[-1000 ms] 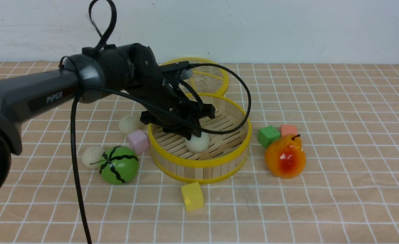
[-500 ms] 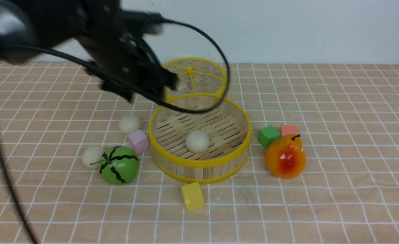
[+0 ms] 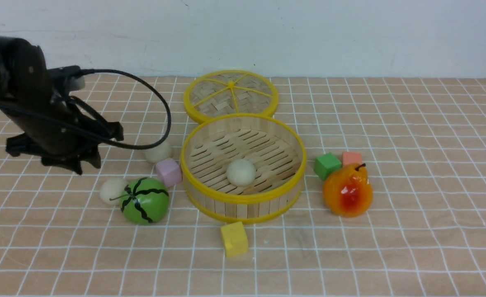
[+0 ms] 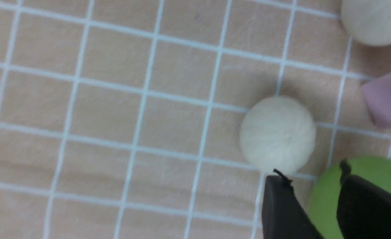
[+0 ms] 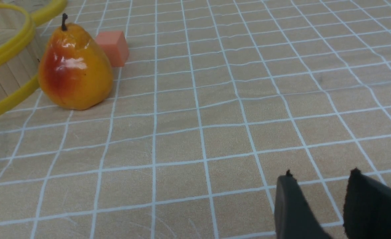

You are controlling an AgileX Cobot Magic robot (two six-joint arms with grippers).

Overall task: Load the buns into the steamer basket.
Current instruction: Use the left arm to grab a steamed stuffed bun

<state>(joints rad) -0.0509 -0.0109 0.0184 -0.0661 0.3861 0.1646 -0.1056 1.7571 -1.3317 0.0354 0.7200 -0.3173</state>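
Basket: standing central, lid lying behind, leaving slatted floor open for loading. Buns, three: one resting inside basket; two waiting left on table, far one near pink cube, near one beside melon. Left gripper: we are holding it over table by near bun, presumably for next pick; fingers standing apart, gripping nothing. Right gripper: fingers parted, touching nothing.

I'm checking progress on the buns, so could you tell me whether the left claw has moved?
Yes, the left claw has moved left, away from over the steamer basket.
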